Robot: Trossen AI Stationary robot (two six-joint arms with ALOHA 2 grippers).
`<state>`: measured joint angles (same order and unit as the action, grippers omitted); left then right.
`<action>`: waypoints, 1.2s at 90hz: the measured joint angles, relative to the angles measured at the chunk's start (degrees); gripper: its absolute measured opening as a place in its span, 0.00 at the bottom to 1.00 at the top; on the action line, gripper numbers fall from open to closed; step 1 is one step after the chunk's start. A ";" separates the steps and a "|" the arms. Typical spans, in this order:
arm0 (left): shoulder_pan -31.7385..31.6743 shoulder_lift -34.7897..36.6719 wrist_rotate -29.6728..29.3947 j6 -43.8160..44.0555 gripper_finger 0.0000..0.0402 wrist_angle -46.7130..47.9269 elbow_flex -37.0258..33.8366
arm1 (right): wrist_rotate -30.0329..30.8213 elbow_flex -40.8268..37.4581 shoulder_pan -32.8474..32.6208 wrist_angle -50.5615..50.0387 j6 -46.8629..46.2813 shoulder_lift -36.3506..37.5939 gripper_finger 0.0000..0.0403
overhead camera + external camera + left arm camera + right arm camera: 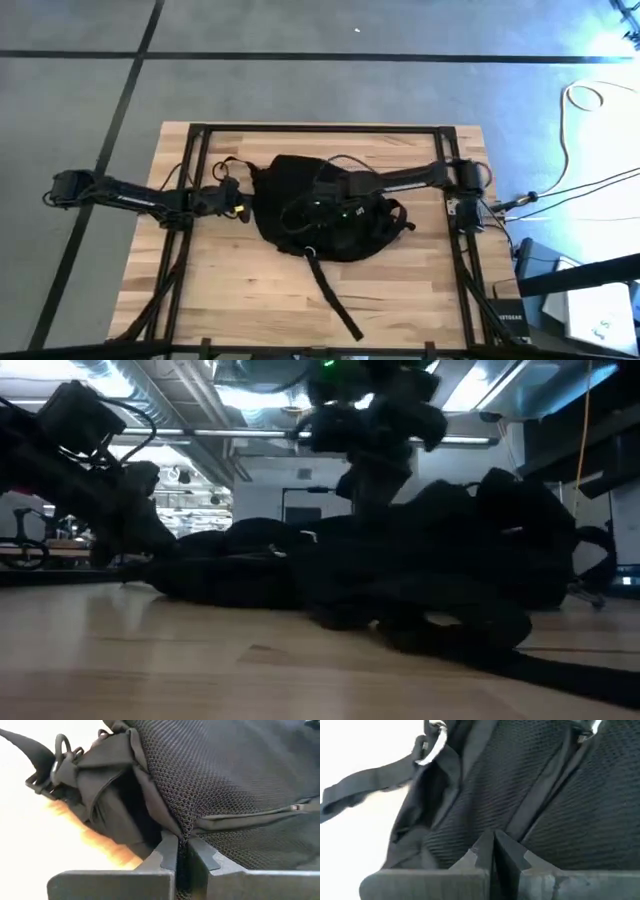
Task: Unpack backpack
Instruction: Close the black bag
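- Left gripper (182, 851): arm stretched low across the counter (230, 290), fingers pinched on the backpack (320, 215) mesh edge.
- Right gripper (493, 847): arm reaching over the backpack's middle, fingers pressed together against the fabric.

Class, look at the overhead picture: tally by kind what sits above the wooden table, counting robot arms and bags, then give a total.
Robot arms: 2, left pincer and right pincer
Black backpack: 1
Total: 3
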<state>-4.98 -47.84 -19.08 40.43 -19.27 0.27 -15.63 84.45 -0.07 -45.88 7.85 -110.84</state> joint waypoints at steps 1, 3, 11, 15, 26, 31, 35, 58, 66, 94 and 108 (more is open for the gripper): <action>0.01 0.19 0.10 -0.05 0.00 -0.01 0.00 | 0.21 -0.77 -0.05 0.79 -0.17 0.59 0.00; 0.01 0.52 0.22 -0.16 0.00 -0.10 0.01 | 1.02 -2.18 -0.11 2.51 -0.35 1.81 0.00; 0.02 1.58 0.77 -0.36 0.00 -0.30 0.02 | 6.54 -5.69 -0.31 8.37 -1.98 5.71 0.00; 0.02 1.99 1.21 -0.36 0.00 -0.38 0.04 | 7.92 -5.95 -0.12 9.65 -2.09 6.32 0.00; 0.05 2.62 2.79 -0.36 0.00 -1.50 0.07 | 8.85 -4.56 0.02 10.16 0.09 6.14 0.00; 0.05 2.69 3.20 -0.36 0.00 -2.25 0.11 | 9.63 -3.59 -0.06 10.92 2.87 6.09 0.00; 0.08 2.71 3.49 -0.39 0.00 -2.40 0.28 | 10.38 -3.04 -0.21 10.57 5.65 6.09 0.01; 0.12 2.74 4.13 -1.47 0.00 -2.56 0.59 | 23.29 -1.86 -3.84 10.34 29.68 5.98 0.01; 0.12 2.74 4.31 -1.46 0.00 -2.56 0.70 | 26.52 -1.89 -5.46 12.74 36.04 5.56 0.01; 0.12 2.74 4.49 -1.47 0.00 -2.47 0.79 | 35.68 -1.86 -7.09 14.32 38.78 5.46 0.31; 0.12 2.74 4.84 -1.45 0.00 -2.34 0.82 | 35.58 -1.86 -8.26 15.16 43.79 3.73 0.49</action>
<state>-4.86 -45.10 -14.24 38.98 -21.61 1.09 19.95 82.59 -8.33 -30.72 51.64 -107.11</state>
